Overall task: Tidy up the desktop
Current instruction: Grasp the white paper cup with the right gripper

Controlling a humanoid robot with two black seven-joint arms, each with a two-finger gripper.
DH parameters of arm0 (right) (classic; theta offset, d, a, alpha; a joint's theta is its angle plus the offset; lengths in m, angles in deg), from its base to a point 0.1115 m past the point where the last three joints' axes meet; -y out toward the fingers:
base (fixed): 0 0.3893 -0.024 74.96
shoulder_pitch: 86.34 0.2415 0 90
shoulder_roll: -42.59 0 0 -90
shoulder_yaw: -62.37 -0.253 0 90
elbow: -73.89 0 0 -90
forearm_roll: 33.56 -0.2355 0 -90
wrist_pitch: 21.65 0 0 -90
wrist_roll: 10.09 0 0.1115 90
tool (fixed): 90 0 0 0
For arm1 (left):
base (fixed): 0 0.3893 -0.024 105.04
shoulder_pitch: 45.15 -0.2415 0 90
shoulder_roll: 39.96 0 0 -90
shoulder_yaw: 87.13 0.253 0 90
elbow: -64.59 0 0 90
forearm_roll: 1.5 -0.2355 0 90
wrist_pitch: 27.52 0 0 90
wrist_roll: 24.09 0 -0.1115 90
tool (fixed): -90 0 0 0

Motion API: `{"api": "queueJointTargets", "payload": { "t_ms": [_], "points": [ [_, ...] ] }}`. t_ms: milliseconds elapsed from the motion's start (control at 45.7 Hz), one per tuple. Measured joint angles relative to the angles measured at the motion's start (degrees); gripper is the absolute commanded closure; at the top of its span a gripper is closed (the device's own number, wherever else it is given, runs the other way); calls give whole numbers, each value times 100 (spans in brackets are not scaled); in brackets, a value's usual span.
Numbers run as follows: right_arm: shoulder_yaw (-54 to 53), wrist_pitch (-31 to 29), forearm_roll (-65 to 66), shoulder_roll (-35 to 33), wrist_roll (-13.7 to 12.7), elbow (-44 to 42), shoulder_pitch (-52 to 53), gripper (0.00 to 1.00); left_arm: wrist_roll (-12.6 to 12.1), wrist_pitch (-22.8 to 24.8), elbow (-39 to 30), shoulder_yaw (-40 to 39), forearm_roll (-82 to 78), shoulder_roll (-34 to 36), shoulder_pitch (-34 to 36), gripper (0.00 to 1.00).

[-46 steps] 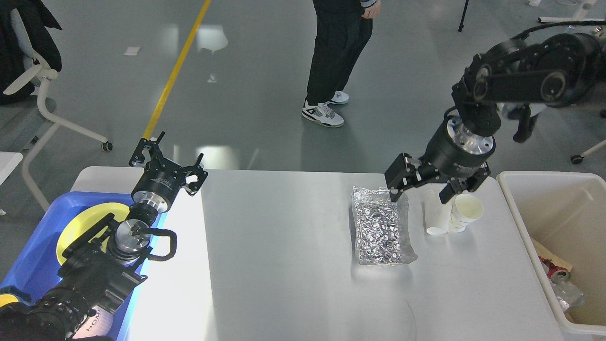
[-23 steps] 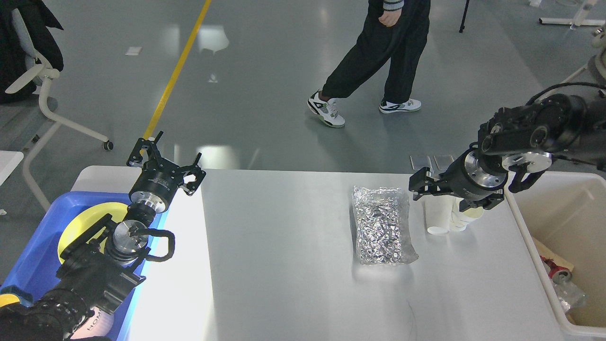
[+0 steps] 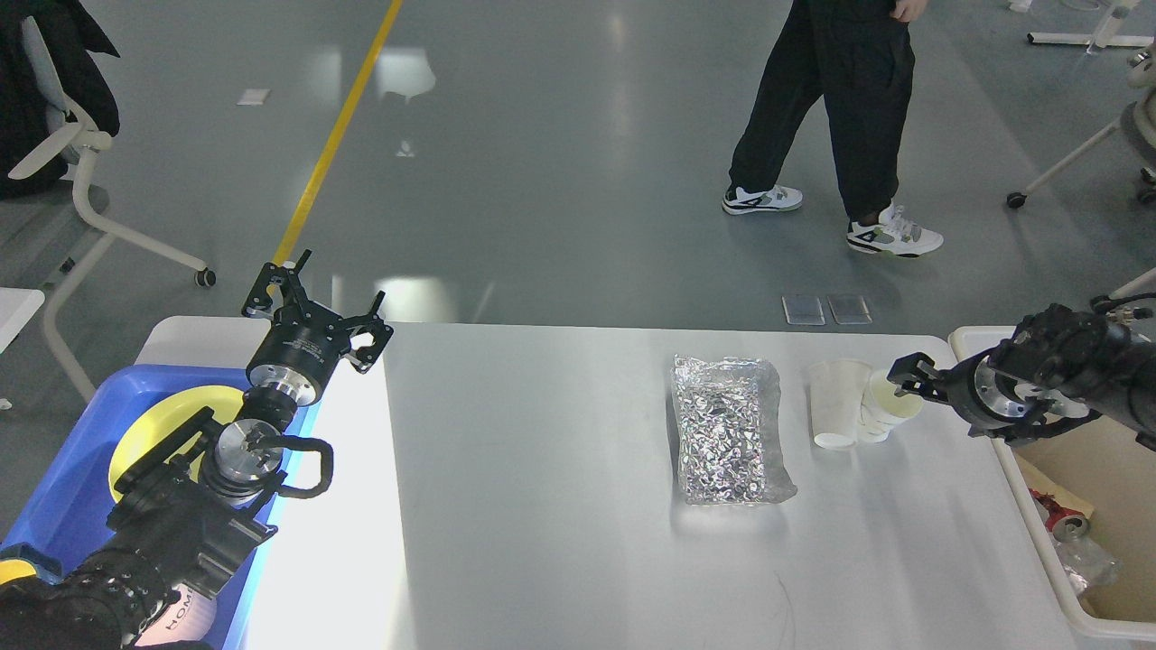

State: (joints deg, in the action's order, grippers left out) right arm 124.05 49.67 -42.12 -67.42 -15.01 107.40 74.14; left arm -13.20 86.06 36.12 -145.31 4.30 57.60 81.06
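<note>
**A:** Where does the left gripper (image 3: 314, 301) stand?

**B:** Raised over the far left corner of the desk (image 3: 542, 506), above the far edge of the blue tray (image 3: 63, 487). Its fingers (image 3: 271, 287) are spread wide, holding nothing and touching nothing. A yellow plate (image 3: 167, 420) lies in the tray, partly hidden by the arm.

**A:** And the right gripper (image 3: 908, 377)?

**B:** It reaches in low from the right edge, over the gap between the desk and the beige bin (image 3: 1030, 487). It is seen dark and at a slant from the side. One finger tip lies just beside the rim of the tilted paper cup (image 3: 890, 406), but whether the fingers are spread or closed, or pressing on the cup, I cannot tell.

**A:** What lies on the desk?

**B:** The wide white-grey desk fills the near half of the scene. Right of centre lies a crinkled silver foil bag (image 3: 727, 429), flat. Just to its right lies a white paper cup (image 3: 833, 411) on its side, with the tilted cup leaning against it. The bin at the right holds some rubbish, including a crushed can (image 3: 1066, 528).

**A:** Beyond the desk?

**B:** A person in black trousers and white sneakers (image 3: 844, 108) on the grey floor, far right of centre, and a yellow floor line (image 3: 334, 135) on the left.
</note>
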Motion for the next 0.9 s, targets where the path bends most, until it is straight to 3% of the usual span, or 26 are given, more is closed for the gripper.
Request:
{"api": "queueJointTargets", "payload": {
  "t_ms": [328,482,569,635,722,788,810,832,898],
  "points": [
    [-136,348,-361,14,-35,-508,-563,3,0,0,0,0,0,0,0,2],
    [-381,478,-418,46,-36,-516,-736,20,0,-1,0,0,0,0,0,2],
    [-644,647,-474,51,-35,-516,-845,23,0,-2,0,0,0,0,0,2],
    [-748,719,-485,56,-35,-516,-892,36,0,-2,0,0,0,0,0,2],
    [-804,783,-489,59,-29,-516,-950,63,0,-2,0,0,0,0,0,2],
    [-814,843,-489,66,-25,-516,-973,70,0,-2,0,0,0,0,0,2],
    [-815,871,-487,70,-25,-518,-980,81,0,-2,0,0,0,0,0,2],
    [-817,892,-486,74,-24,-519,-984,99,0,-2,0,0,0,0,0,2],
    [-821,934,-483,94,-17,-520,-992,100,0,-2,0,0,0,0,0,2]
  ]
}}
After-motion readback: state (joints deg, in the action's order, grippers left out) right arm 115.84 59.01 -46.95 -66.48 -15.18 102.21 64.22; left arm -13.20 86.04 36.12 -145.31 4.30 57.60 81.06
